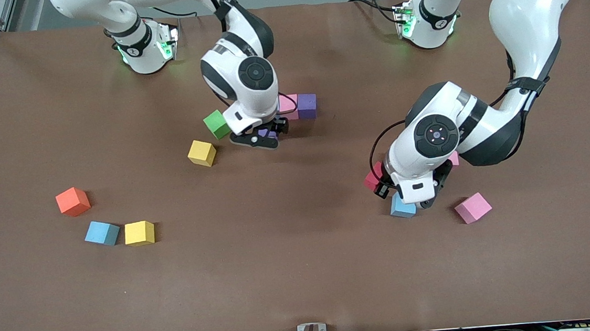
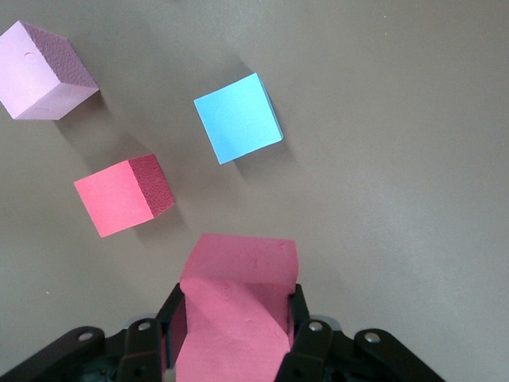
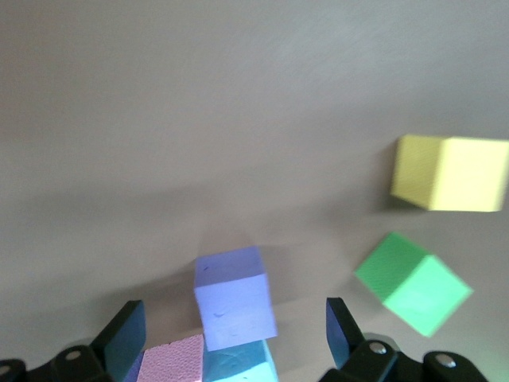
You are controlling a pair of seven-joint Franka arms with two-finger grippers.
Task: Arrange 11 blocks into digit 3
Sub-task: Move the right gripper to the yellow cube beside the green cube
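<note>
Nearest blocks: a yellow cube (image 1: 140,233) beside a light blue cube (image 1: 102,233) lie loose toward the right arm's end of the surface (image 1: 282,271).
Left tool (image 2: 238,318): clenched on a red cube (image 2: 238,306), over another light blue cube (image 1: 401,207).
Right tool (image 3: 231,334): released, fingers spread well above a purple cube (image 3: 235,298) beside the pink cube (image 1: 287,104).
Risk: lowering again could nudge the started digit 3; the green cube (image 1: 216,124) sits close.
</note>
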